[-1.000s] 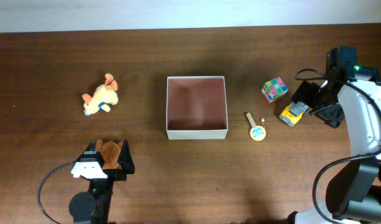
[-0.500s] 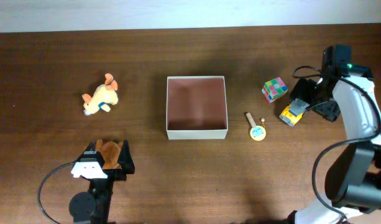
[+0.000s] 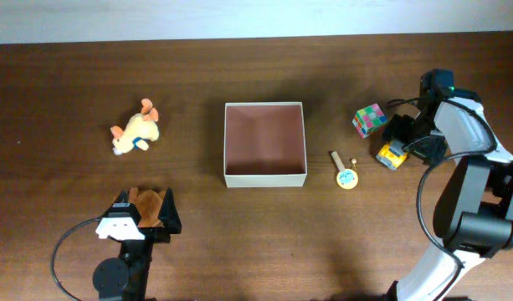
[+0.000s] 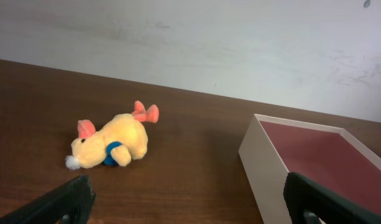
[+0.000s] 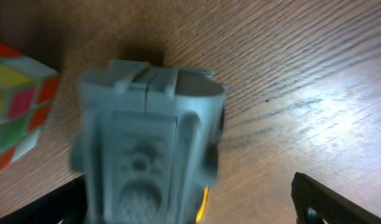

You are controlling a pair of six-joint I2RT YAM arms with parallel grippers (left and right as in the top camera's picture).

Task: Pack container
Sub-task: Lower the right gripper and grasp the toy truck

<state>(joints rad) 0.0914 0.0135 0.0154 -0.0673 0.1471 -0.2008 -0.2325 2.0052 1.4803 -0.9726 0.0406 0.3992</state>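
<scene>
The container (image 3: 265,178) sits at the middle of the counter (image 3: 64,251), square to its edges, its cream walls upright and its reddish-brown floor bare. From the container, a yellow plush animal (image 3: 136,130) lies on its side at 9 o'clock, well apart from the near wall. The left gripper (image 3: 145,201) is held high at 7 o'clock, its jaws spread wide with only counter between them. In the left wrist view the plush animal (image 4: 112,140) and the container's near corner (image 4: 260,155) have a broad strip of wood between them. At 3 o'clock the things crowd closer. A small wooden toy with a round head (image 3: 346,172) lies just beside the container's right wall, and a multicoloured puzzle cube (image 3: 369,119) stands further out. A yellow-and-grey toy truck (image 3: 392,155) is near the cube at its 4 o'clock — apart from it, not touching. The right gripper (image 3: 404,142) hangs over the truck with its jaws open. The wrist view shows one finger (image 5: 69,202) on each side of the truck (image 5: 146,143) — neither visibly pressing its sides.
</scene>
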